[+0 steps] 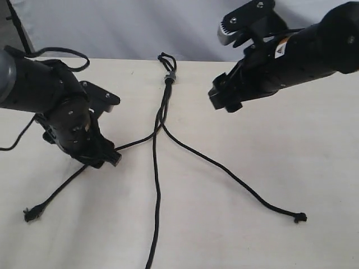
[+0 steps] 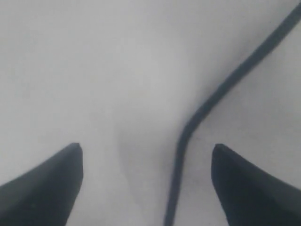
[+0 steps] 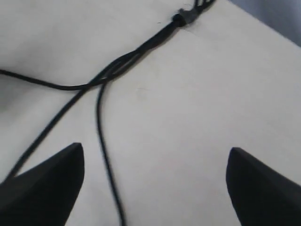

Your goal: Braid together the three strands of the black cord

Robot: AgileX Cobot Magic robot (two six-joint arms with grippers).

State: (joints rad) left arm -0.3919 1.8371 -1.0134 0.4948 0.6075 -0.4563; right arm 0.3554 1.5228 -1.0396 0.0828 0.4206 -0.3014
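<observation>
The black cord lies on the pale table, its loop and greyish band at the far edge. Below the band the three strands run close together and cross, then spread: one to the left, one down the middle, one to the right. My left gripper sits low over the left strand. In the left wrist view it is open, and the strand runs loose between the fingers. My right gripper hovers open to the right of the band; its wrist view shows the band and a strand.
The strands' frayed tips lie at the near left and near right; the middle strand runs off the front edge of the view. A glossy arm cable loops behind the left arm. A grey backdrop stands behind the table.
</observation>
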